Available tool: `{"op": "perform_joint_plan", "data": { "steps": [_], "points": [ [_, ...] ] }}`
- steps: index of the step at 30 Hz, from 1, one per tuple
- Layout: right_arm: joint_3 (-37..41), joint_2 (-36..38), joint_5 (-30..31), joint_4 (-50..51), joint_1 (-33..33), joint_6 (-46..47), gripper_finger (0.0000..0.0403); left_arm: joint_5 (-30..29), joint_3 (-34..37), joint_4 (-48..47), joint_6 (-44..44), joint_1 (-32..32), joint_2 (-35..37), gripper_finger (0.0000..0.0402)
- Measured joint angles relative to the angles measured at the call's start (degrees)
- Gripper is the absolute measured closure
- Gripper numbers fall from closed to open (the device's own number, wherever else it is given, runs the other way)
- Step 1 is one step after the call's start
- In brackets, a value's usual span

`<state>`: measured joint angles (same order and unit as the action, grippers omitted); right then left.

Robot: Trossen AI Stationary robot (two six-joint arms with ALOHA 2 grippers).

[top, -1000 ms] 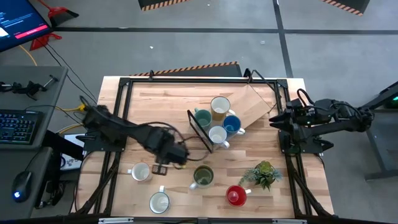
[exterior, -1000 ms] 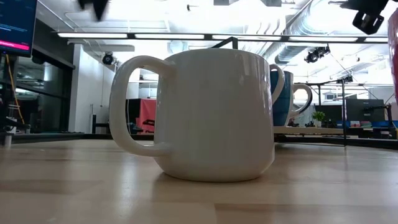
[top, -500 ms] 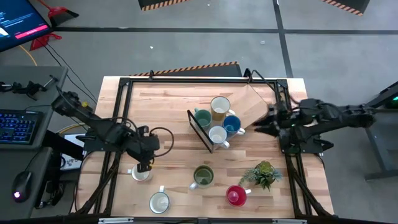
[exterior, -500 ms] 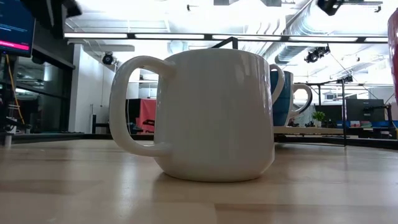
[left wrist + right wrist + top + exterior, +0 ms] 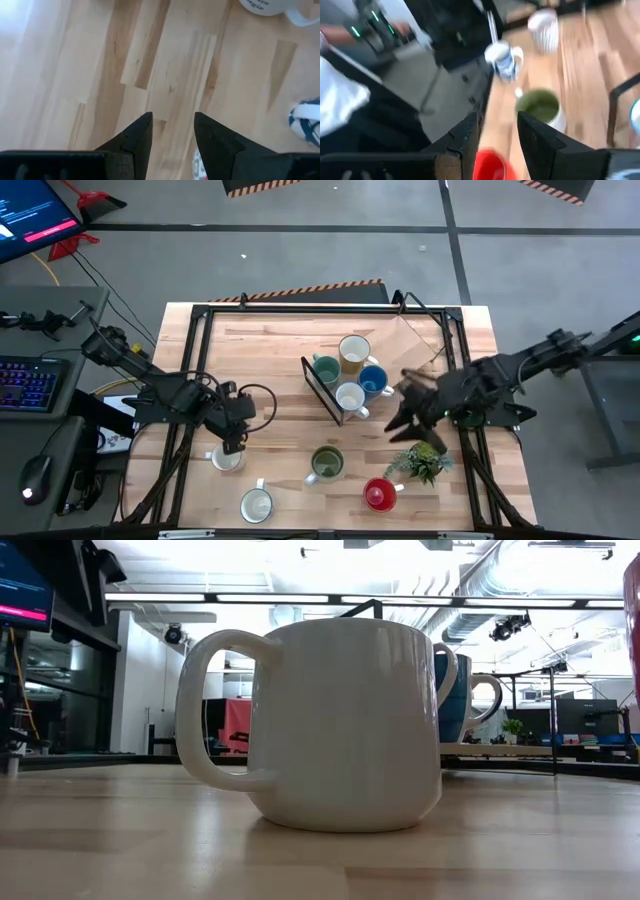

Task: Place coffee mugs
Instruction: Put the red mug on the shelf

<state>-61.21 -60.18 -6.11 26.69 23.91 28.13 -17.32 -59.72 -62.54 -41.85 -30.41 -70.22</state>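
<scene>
Four mugs stand beside a black rack point(image 5: 318, 385): teal point(image 5: 326, 368), cream-yellow point(image 5: 353, 352), blue point(image 5: 372, 380) and white point(image 5: 349, 396). Nearer the near edge stand an olive green mug point(image 5: 326, 463), a red mug point(image 5: 379, 494) and two white mugs point(image 5: 256, 504) point(image 5: 225, 459). My left gripper point(image 5: 229, 441) point(image 5: 173, 122) is open over bare wood beside the left white mug. My right gripper point(image 5: 400, 420) point(image 5: 497, 125) is open, above the table between the rack group and the plant. Its view shows the olive mug point(image 5: 540, 107) and the red mug point(image 5: 490, 165).
A small green potted plant point(image 5: 422, 458) stands just near-right of my right gripper. A black frame point(image 5: 205, 320) runs round the table. The low view is filled by a white mug point(image 5: 345, 725), with a blue mug point(image 5: 455, 695) behind it. Bare wood lies along the far edge.
My left gripper has moved from the table's middle toward the left edge, over to the left white mug, then stayed. My right gripper has reached from the right edge toward the middle and the near edge, close to the plant. No mug has moved.
</scene>
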Motion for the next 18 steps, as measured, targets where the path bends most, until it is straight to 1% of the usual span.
{"op": "perform_joint_plan", "data": {
  "steps": [4, 7, 12, 18],
  "points": [
    [-5.7, -7.1, 0.4, 8.8, 3.6, 2.9, 0.0279, -1.5, 0.0, 0.0, 0.0, 0.0, 0.0, 0.0266],
    [-7.4, -11.1, -0.5, 12.3, 5.0, 3.6, 0.0279, -3.1, 0.0, 0.0, 0.4, 0.0, 0.0, 0.0266],
    [-7.4, -16.3, -0.6, 13.0, 5.4, 6.0, 0.0279, -4.6, 0.0, 0.0, 0.4, 0.0, 0.0, 0.0266],
    [-7.4, -21.7, 0.3, 13.2, 7.9, 6.9, 0.0279, -4.6, 0.0, 2.0, -0.1, 0.0, 0.0, 0.0266]
  ]
}}
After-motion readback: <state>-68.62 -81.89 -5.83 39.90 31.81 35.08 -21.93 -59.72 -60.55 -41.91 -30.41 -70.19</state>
